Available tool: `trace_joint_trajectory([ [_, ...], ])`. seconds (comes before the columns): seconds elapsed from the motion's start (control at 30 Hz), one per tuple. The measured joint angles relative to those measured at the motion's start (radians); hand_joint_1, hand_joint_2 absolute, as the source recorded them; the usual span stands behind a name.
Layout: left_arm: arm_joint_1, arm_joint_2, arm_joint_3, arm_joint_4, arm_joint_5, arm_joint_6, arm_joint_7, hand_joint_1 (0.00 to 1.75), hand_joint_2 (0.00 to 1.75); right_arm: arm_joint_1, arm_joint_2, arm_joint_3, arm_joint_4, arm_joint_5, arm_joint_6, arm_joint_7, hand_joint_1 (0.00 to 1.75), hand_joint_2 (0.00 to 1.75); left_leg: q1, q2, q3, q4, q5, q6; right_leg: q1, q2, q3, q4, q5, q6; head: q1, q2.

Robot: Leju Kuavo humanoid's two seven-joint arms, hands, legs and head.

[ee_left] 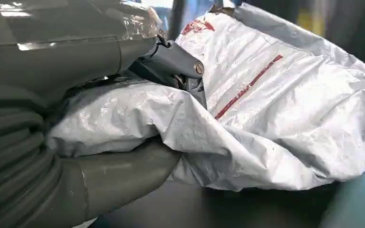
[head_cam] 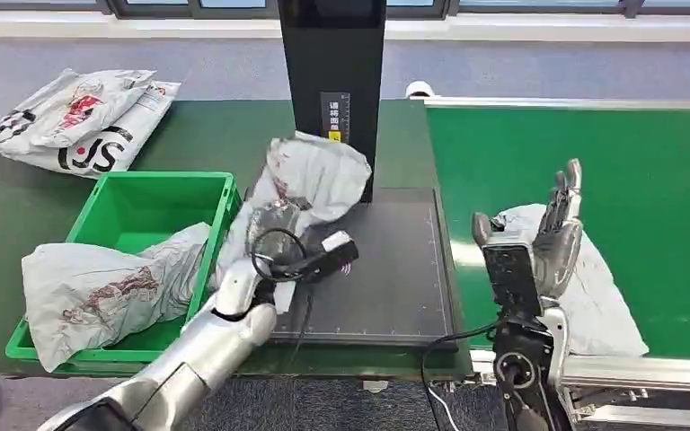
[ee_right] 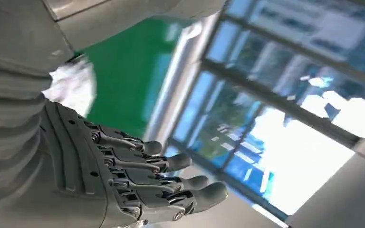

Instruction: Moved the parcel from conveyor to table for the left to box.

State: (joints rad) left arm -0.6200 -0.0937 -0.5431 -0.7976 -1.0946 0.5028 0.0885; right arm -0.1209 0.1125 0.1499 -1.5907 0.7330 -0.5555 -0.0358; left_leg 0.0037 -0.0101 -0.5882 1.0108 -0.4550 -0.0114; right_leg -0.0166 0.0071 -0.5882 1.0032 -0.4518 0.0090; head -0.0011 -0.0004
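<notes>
A crumpled grey parcel (head_cam: 310, 180) with red print is held in the air above the black scale pad (head_cam: 395, 269) at the table's middle. My left hand (head_cam: 274, 247) grips its near edge; in the left wrist view the thumb (ee_left: 123, 173) lies under the plastic (ee_left: 275, 109) and the fingers (ee_left: 176, 61) press on top. My right hand (head_cam: 544, 238) is raised upright above the green conveyor (head_cam: 593, 153), fingers (ee_right: 171, 175) straight and apart, holding nothing. Another grey parcel (head_cam: 593, 287) lies on the belt just behind it.
A green bin (head_cam: 144, 206) at the left holds one grey parcel (head_cam: 99, 287) draped over its near edge. Two more parcels (head_cam: 81, 121) lie at the table's far left. A black post (head_cam: 332, 63) rises behind the scale pad.
</notes>
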Motion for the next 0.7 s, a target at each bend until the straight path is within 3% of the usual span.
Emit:
trace_joint_trajectory([
  [0.27, 0.052, 0.146, 0.204, -0.510, -0.144, 0.066, -0.005, 1.75, 1.75, 0.083, 0.000, -0.073, 0.087, 0.138, -0.043, 0.052, 0.00, 1.75, 0.000, 0.000, -0.001, 0.000, 0.000, 0.000, 0.000, 0.000, -0.001, 0.000, -0.001, -0.001, 0.000, 0.000],
  [0.7, 0.151, 0.217, 0.396, -0.843, -0.336, 0.181, 0.009, 1.75, 1.75, 0.116, 0.001, -0.124, 0.178, 0.309, -0.039, 0.164, 0.00, 1.75, 0.000, 0.001, -0.001, 0.000, 0.000, 0.000, 0.000, 0.000, 0.000, 0.000, -0.001, -0.001, 0.000, 0.000],
])
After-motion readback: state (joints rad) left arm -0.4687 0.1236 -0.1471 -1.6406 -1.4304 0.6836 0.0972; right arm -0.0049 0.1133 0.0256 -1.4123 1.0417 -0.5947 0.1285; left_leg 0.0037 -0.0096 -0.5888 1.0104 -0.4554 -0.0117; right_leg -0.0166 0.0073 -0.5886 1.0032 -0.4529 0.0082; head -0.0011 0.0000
